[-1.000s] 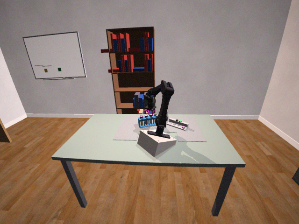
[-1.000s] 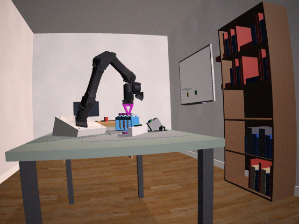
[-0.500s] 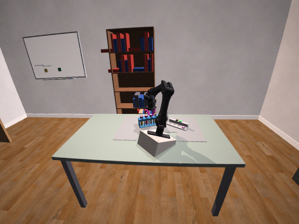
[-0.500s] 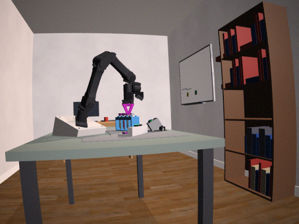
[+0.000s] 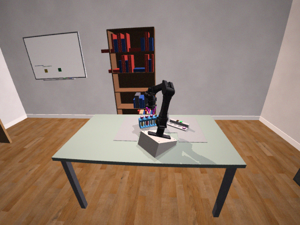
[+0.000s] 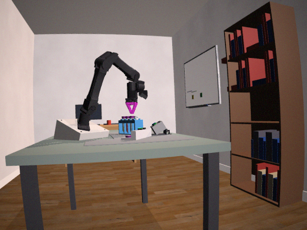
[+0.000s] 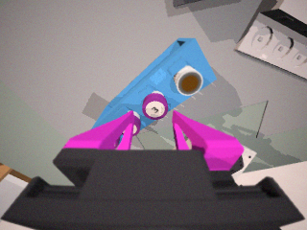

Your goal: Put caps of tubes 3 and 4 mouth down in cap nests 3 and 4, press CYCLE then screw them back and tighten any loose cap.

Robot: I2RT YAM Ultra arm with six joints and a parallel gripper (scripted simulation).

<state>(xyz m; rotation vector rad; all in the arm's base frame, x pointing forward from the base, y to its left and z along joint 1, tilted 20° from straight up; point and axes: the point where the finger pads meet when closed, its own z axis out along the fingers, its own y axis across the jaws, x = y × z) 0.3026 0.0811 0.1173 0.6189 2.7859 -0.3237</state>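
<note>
A: Nearest, where was the gripper [image 7: 153, 131]?
B: Raised above the decapping station [image 7: 146, 86], fingers parted and holding nothing.
A: And tube 3's cap [image 7: 155, 105]?
B: On its tube; beyond, tube 4 [image 7: 188, 82] stood uncapped. Judged step: recapping; next, fetch cap 4.

The green table [image 5: 101, 145] carries grey mats [image 5: 125, 131], the arm's pedestal [image 5: 154, 146], perhaps more.
</note>
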